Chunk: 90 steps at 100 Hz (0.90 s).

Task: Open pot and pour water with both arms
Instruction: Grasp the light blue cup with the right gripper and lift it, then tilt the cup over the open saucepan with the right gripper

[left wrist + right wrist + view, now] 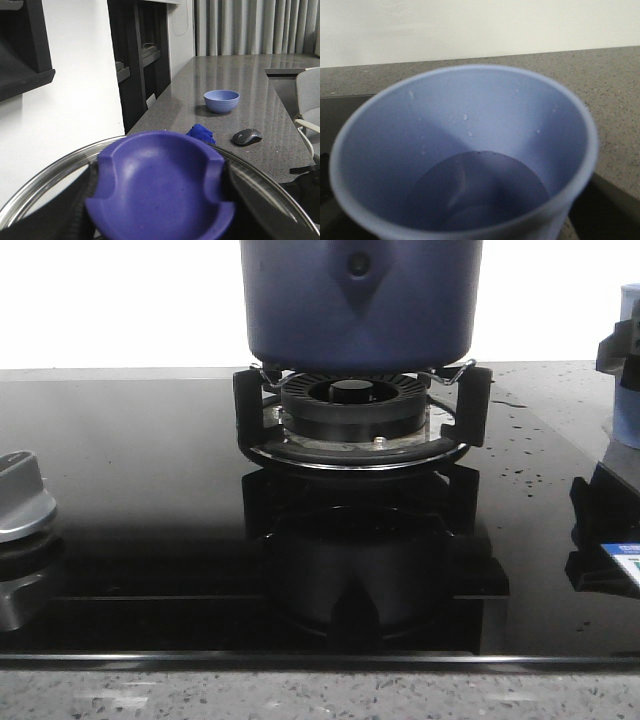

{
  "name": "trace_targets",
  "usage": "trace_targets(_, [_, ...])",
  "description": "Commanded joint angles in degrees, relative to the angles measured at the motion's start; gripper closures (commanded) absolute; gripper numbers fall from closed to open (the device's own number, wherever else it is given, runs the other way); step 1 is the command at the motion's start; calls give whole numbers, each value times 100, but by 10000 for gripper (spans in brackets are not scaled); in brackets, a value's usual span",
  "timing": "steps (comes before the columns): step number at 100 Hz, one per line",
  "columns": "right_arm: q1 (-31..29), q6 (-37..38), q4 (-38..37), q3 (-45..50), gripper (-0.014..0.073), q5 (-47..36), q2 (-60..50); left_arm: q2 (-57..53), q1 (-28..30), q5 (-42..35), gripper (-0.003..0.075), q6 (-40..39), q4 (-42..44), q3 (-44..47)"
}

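Note:
The dark navy pot (360, 300) stands on the burner (352, 410), its triangular bracket and rivet facing me; its top is cut off by the frame. My left gripper (160, 205) is shut on the lid's purple-blue knob (160, 175), with a dark finger (75, 210) on each side. The glass lid's metal rim (45, 180) curves round it. The left gripper is not in the front view. My right gripper (612, 345) holds the pale blue cup (630, 400) at the far right. The cup (470, 115) holds water (480, 190) and hides the fingers.
A silver stove knob (20, 495) sits at the left on the black glass hob (150, 490). Water drops (520, 450) lie right of the burner. Beyond the lid, the grey counter carries a blue bowl (221, 101), a mouse (247, 136) and a blue cloth (201, 134).

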Motion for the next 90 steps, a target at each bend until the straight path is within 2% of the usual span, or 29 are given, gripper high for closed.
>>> trace_targets(1, [-10,34,-167,-175,102,-588,-93,-255,-16,9,503,-47,-595,-193])
trace_targets(12, [-10,34,-188,-175,158,-715,-93,-255,-16,9,503,-47,-595,-193])
trace_targets(42, [-10,34,-575,-175,158,-738,-192,-277,5,58,502,-207,-518,-193])
trace_targets(65, [-10,34,-755,-175,158,-680,-855,-469,5,7,502,-446,-3,-149])
trace_targets(90, [-10,34,-1956,-1126,158,1271,-1439,-883,5,-339,502,-443,34,454])
